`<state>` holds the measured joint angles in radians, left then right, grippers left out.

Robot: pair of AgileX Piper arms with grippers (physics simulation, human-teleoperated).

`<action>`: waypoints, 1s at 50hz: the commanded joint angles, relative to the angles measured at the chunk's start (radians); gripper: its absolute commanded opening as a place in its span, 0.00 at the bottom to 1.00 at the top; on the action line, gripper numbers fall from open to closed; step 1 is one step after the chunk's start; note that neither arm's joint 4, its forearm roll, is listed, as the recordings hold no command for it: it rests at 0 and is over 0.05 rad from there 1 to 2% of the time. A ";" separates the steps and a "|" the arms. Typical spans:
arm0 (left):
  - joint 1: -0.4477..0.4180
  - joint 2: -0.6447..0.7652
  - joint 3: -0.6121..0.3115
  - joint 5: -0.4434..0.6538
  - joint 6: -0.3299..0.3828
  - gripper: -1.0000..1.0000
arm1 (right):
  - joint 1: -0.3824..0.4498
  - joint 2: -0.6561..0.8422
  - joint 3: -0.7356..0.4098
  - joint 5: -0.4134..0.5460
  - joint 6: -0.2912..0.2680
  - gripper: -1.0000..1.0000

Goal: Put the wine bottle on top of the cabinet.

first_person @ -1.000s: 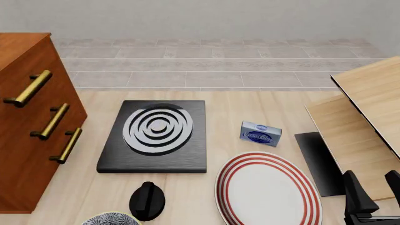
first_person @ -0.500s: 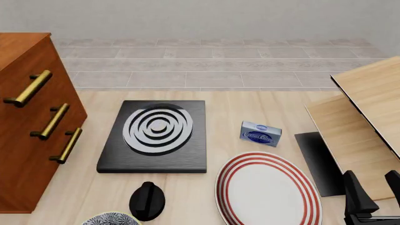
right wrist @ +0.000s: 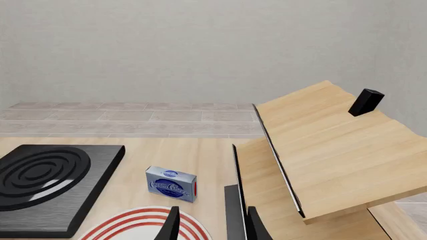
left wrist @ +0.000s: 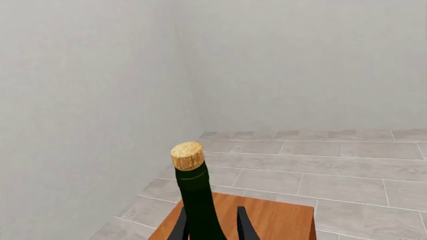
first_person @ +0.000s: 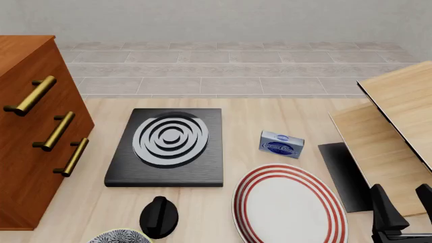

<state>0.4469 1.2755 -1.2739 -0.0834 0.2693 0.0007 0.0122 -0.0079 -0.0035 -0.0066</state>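
The wine bottle (left wrist: 197, 200) shows only in the left wrist view: a dark green neck with a tan cork, standing upright between my left gripper's (left wrist: 210, 222) fingers (left wrist: 245, 227). That gripper is shut on it, and the bottle's lower part is out of frame. Right behind and below the bottle lies the reddish-brown top of the cabinet (left wrist: 273, 220). In the front view the cabinet (first_person: 27, 152) stands at the left with brass handles; neither the bottle nor the left gripper shows there. My right gripper (first_person: 400, 191) is open and holds nothing, low at the near right (right wrist: 213, 215).
A black burner plate (first_person: 169, 147) sits mid-table, with a blue-and-white box (first_person: 282, 144) and a red-striped plate (first_person: 290, 202) to its right. A black knob (first_person: 160, 216) and a patterned bowl (first_person: 120, 237) lie near the front edge. Pale wooden boards (first_person: 398, 126) fill the right.
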 commanded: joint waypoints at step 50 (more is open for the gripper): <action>-0.033 -0.289 0.134 0.139 0.009 1.00 | 0.000 0.000 0.000 0.000 0.000 1.00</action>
<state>0.4145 1.0430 -1.1700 0.0303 0.2826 0.0007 0.0123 -0.0079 -0.0035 -0.0065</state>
